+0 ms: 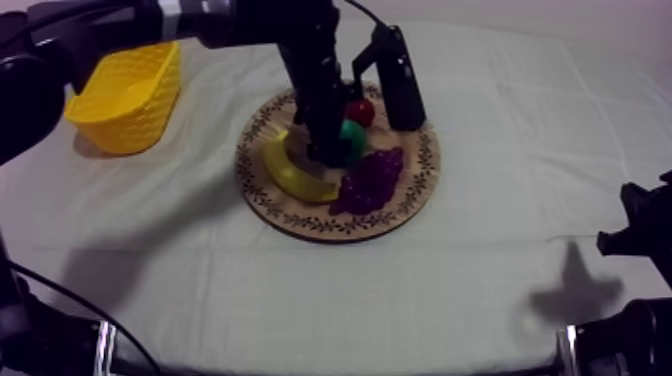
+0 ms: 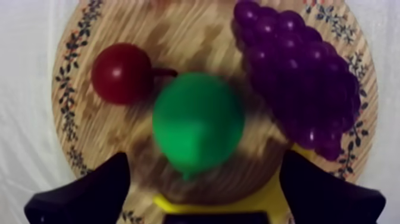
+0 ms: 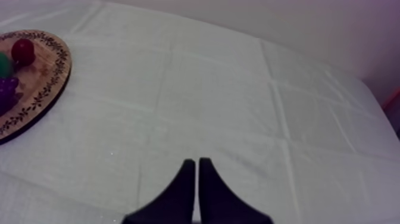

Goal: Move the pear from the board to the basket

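The green pear [image 2: 198, 124] lies in the middle of the round wooden board [image 2: 77, 119], between the small red fruit [image 2: 122, 72] and the bunch of grapes [image 2: 303, 77]. My left gripper [image 2: 202, 190] hovers just above it, open, one black finger [image 2: 89, 196] on each side; the banana [image 2: 238, 202] lies under the gripper. Seen from above, my left gripper [image 1: 322, 150] reaches down over the board [image 1: 420, 190] and covers part of the pear [image 1: 352, 138]. The yellow basket [image 1: 130, 95] stands at the far left. My right gripper [image 3: 195, 179] is shut on nothing, above bare cloth.
The banana [image 1: 295, 172], the grapes [image 1: 370, 180] and the small red fruit [image 1: 360, 110] crowd the pear on the board. My right arm [image 1: 640, 235] rests at the table's right edge. Bare cloth stretches between the board and the basket.
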